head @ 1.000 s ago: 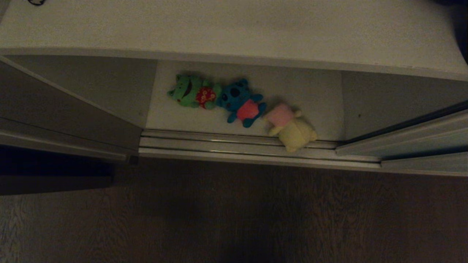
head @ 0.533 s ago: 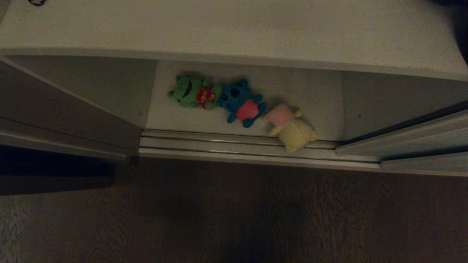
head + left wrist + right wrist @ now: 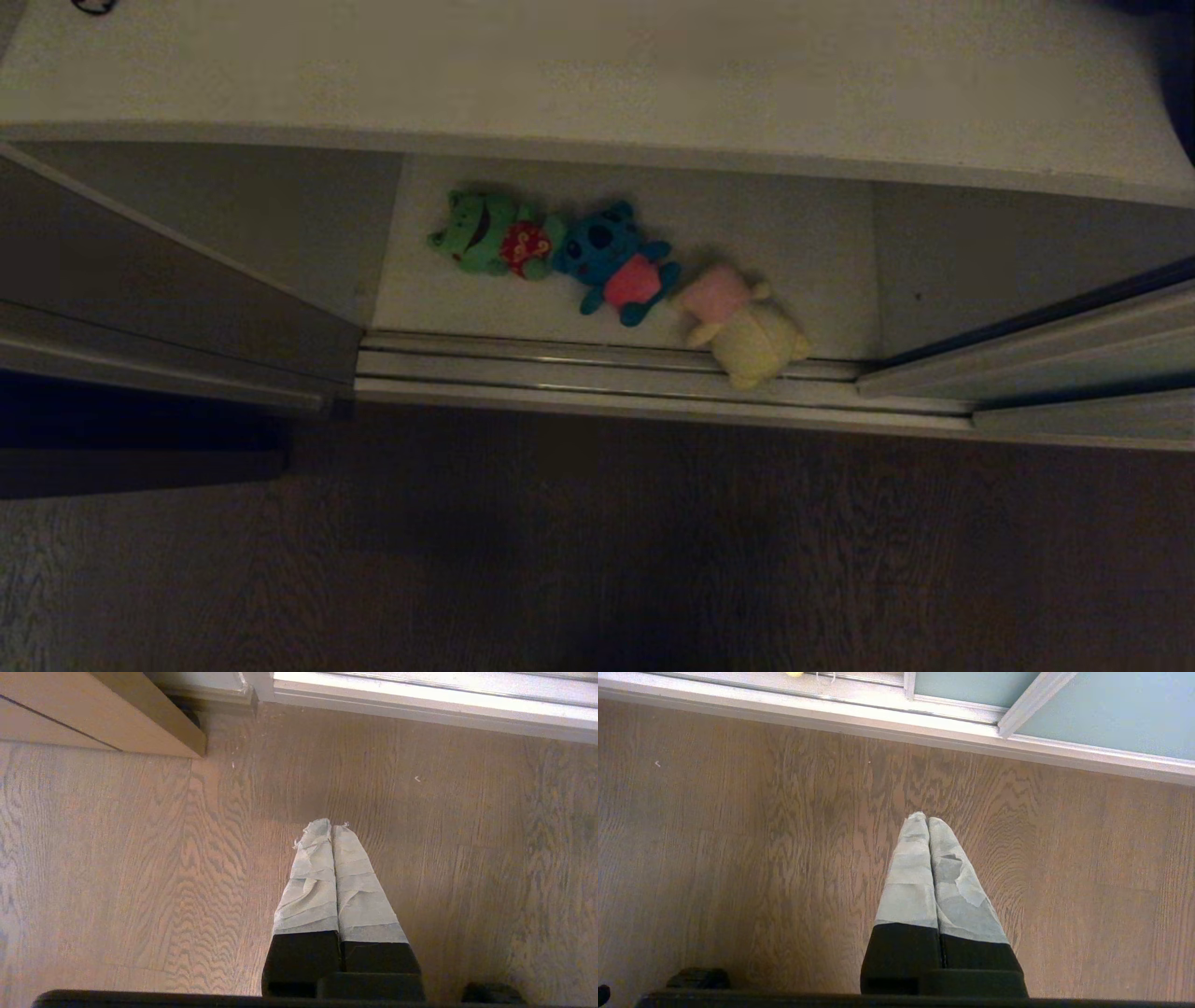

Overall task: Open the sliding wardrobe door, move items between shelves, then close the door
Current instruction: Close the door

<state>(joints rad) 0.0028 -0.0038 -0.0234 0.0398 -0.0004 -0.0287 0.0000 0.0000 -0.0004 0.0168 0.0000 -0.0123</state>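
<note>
The wardrobe stands open in the head view, and three plush toys lie in a slanting row on the lowest shelf, an off-white board just behind the ribbed metal floor track. The green toy with its red patch lies farthest back and to the left, touching the blue toy with the pink belly beside it; the cream-yellow toy with pink lies nearest the front — its lower end rests over the inner rail of the track. A second, wider shelf spans the top of the view above them. The sliding wardrobe door sits pushed off to the right, its pale frame edge ending just right of the yellow toy; its grey-green panel also shows in the right wrist view. Neither arm appears in the head view. The left gripper hangs over the bare wooden floor, well short of the track, its taped fingers pressed together and holding nothing. The right gripper hangs likewise over the floor in front of the door's lower frame — fingers together, empty.
</note>
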